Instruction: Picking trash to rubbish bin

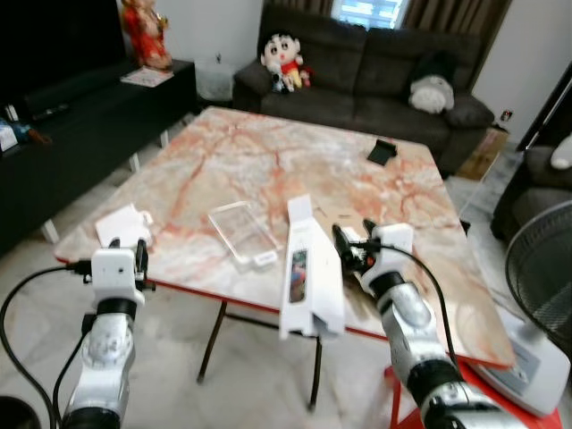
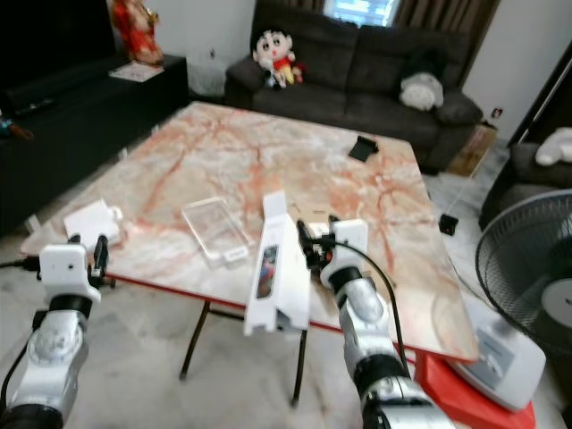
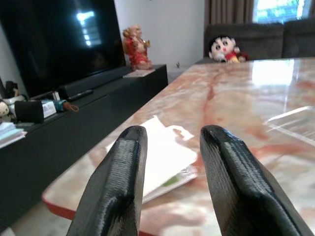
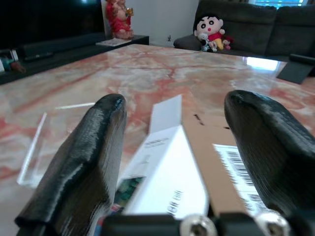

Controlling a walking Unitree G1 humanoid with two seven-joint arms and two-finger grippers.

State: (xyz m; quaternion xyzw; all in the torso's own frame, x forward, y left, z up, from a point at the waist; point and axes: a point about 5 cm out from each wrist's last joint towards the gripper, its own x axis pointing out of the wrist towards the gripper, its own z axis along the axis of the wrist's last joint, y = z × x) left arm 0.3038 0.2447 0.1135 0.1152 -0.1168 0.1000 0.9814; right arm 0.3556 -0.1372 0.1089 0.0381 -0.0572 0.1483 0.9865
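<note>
Left eye view: we stand at the near edge of a marble table (image 1: 268, 161), both arms raised toward it.
Right gripper (image 1: 344, 243): our fingers are spread apart on either side of a long white box (image 1: 308, 273); in the right wrist view the box (image 4: 167, 182) lies between the two fingers (image 4: 88, 162), and we cannot tell if they touch it.
Box: one end rests on the table's near edge, the other hangs out past the edge, tilted down toward the floor; a barcode label shows on the brown cardboard beside it.
Left gripper (image 1: 140, 257): our fingers are parted and hold nothing, at the table's near left corner.
White packet (image 1: 125, 223): it lies flat on that corner, just beyond the left fingers (image 3: 118, 182).
Clear tray (image 1: 243, 234): it lies on the table between the packet and the box.
Background: a dark sofa (image 1: 375, 71) with a doll (image 1: 284, 61) stands behind the table, a fan (image 1: 541, 268) to our right.
</note>
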